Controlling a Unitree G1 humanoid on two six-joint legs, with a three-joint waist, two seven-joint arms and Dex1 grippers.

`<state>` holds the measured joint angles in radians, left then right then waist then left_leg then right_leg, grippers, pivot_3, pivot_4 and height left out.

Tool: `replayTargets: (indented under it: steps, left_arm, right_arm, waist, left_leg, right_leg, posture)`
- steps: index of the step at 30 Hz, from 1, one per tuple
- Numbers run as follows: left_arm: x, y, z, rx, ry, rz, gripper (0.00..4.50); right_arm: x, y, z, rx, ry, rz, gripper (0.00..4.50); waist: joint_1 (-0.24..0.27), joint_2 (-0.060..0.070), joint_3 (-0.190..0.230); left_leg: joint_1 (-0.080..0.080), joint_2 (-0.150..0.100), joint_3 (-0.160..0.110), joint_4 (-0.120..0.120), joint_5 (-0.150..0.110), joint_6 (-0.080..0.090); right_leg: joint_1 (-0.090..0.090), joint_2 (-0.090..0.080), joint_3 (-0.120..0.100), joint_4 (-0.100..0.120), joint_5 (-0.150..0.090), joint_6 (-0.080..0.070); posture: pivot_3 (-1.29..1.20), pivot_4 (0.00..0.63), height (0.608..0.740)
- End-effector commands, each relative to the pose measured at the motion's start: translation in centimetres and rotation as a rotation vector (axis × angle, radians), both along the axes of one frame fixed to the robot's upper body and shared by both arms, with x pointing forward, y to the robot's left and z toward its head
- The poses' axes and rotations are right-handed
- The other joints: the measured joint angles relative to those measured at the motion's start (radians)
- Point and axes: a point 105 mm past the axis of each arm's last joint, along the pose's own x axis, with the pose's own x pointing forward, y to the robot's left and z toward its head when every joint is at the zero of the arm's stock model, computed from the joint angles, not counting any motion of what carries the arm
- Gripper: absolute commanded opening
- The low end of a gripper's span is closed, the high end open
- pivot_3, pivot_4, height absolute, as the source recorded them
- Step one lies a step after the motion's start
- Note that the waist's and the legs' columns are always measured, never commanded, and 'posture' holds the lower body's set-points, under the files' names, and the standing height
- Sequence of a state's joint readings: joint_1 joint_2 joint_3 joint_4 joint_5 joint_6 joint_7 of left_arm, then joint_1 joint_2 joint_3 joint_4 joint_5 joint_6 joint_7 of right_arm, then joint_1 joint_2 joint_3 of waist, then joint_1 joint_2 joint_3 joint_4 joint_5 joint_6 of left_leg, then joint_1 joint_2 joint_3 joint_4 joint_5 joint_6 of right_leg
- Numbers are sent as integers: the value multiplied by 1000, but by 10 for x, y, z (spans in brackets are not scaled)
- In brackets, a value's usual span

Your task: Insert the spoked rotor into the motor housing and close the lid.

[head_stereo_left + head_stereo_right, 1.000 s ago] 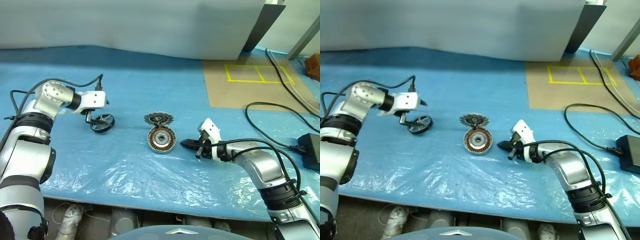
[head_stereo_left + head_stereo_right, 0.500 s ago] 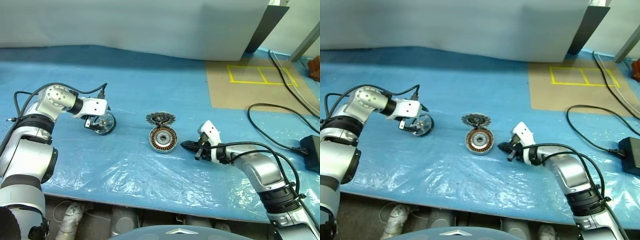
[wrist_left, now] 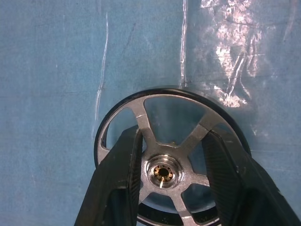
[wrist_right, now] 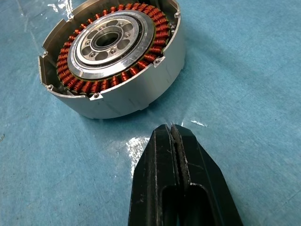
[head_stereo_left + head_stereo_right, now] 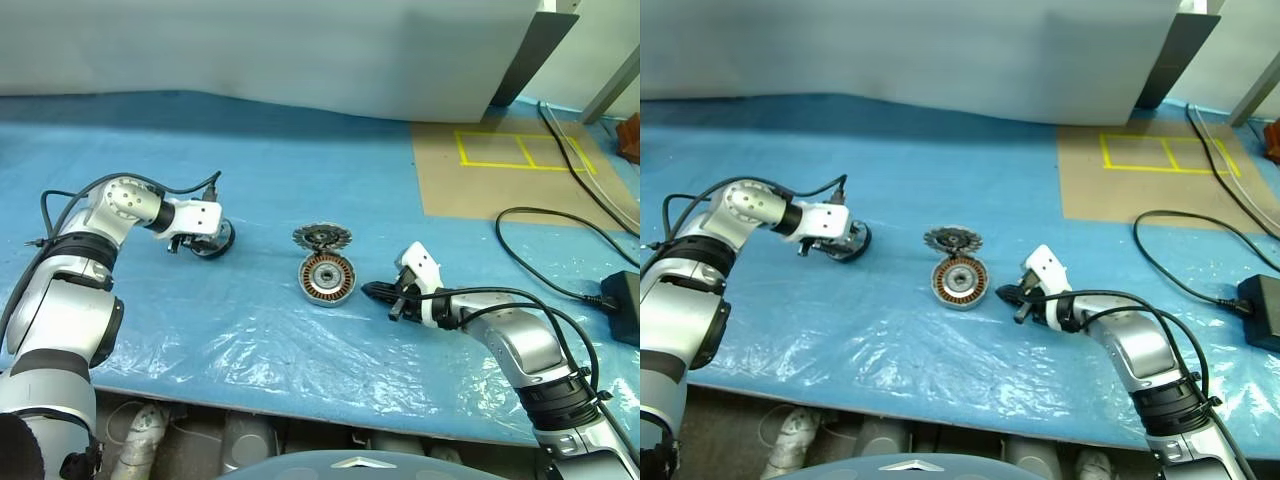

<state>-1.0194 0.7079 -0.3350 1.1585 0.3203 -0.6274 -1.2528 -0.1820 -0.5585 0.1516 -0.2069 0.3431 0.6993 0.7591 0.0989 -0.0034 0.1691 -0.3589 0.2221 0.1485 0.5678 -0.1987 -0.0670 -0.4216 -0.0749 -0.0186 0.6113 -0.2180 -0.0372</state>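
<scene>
The spoked rotor (image 5: 214, 238) lies flat on the blue sheet at the left. My left gripper (image 5: 203, 240) is down on it and open. In the left wrist view its two fingers (image 3: 123, 160) reach into the gaps between the spokes on either side of the rotor's hub (image 3: 164, 172), with a small gap showing on one side. The motor housing (image 5: 326, 278), with its copper windings up, sits at the middle. The finned lid (image 5: 320, 237) lies just behind it. My right gripper (image 5: 372, 291) rests shut on the sheet just right of the housing (image 4: 113, 56), holding nothing.
A brown mat (image 5: 500, 170) with yellow tape squares lies at the back right. Black cables (image 5: 540, 240) and a power brick (image 5: 622, 305) sit at the right edge. The table's front edge (image 5: 300, 415) runs close below the arms. A white board stands along the back.
My left gripper has come down over the rotor and its fingers have narrowed around the hub. The right arm has stayed in place.
</scene>
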Motion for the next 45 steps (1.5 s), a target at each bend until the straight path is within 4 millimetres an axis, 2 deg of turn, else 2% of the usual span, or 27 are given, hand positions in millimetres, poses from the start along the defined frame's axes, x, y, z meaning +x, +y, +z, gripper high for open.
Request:
replayTargets:
  steps: [1, 5, 10, 12, 15, 21, 25, 30, 36, 38, 45]
  left_arm:
    - [-6, 13, -8, 52, 30, 18, 1603]
    - [-4, 18, -9, 59, 17, 49, 1504]
    - [-6, 13, -6, 15, 16, 16, 1504]
    - [-2, 1, 8, -79, -27, -8, 1504]
    - [-1, -17, 41, -266, -48, -52, 1504]
    - [-16, -33, 71, -372, -40, -177, 1504]
    - [-33, -36, 66, -320, 10, -249, 1504]
    - [-29, -31, 50, -281, 0, -204, 1504]
    - [-7, -37, 72, -334, -50, -113, 1504]
    - [-6, -40, 70, -294, -37, -137, 2008]
    - [-1, -57, 50, -178, -58, -229, 4279]
  right_arm:
    - [-1, -2, 1, -15, -17, -6, 0]
    - [0, -2, 1, -16, -18, -15, 0]
    - [1, -2, -4, -17, -16, -23, 0]
    - [-1, 0, -4, -15, -16, -19, 0]
    - [-3, 1, -1, 8, -13, -10, 0]
    - [-5, 2, 11, 58, -21, 12, 0]
    - [0, -5, 11, 41, -25, -9, 0]
    - [2, -6, 10, 23, -25, -12, 0]
    - [-1, -6, 7, 14, -14, -11, 0]
    - [0, -7, 6, 13, -15, -18, 0]
    - [-1, -5, 2, 13, -13, -26, 0]
  waist:
    - [-1, 0, 0]
    - [0, 1, 0]
    - [-2, 1, 0]
    - [-2, 1, 0]
    - [4, 0, 0]
    - [3, -1, 0]
    - [-3, -1, 1]
    - [-2, -1, 1]
    - [4, -1, 1]
    - [3, -1, 1]
    - [0, -1, 1]
  left_leg:
    - [0, 0, 0, 0, 0, 0]
    - [3, 0, 0, -1, 0, 0]
    - [6, 0, 1, -1, 0, 0]
    - [7, 0, 1, -1, 0, 0]
    - [6, 0, 1, -1, 0, 0]
    - [5, 0, 1, -2, 0, 0]
    - [5, 0, 2, -3, 0, 0]
    - [4, 0, 2, -3, 0, 0]
    - [1, 0, 0, -1, 0, 0]
    - [0, 0, 0, 0, 0, 0]
    - [0, 0, 0, -2, 0, 0]
  right_leg:
    - [0, 0, 0, 0, 0, 0]
    - [2, 0, 0, 0, 0, 0]
    - [4, 0, 2, 1, 0, 0]
    - [4, 0, 2, 1, 0, 0]
    - [4, 0, 1, 1, 0, -1]
    - [3, 0, 1, 0, -1, -1]
    - [2, 0, 1, 0, -1, -1]
    - [1, 1, 1, 0, -1, -1]
    - [1, 0, -1, -1, -1, -1]
    - [1, 0, 0, -1, 0, -1]
    - [1, 0, -1, -1, 0, 0]
  posture:
    - [0, 150, 740]
    - [0, 150, 740]
    - [0, 150, 740]
    - [0, 150, 740]
    - [0, 150, 740]
    - [0, 150, 740]
    - [0, 150, 740]
    - [0, 150, 740]
    - [0, 150, 740]
    - [0, 150, 740]
    - [0, 150, 740]
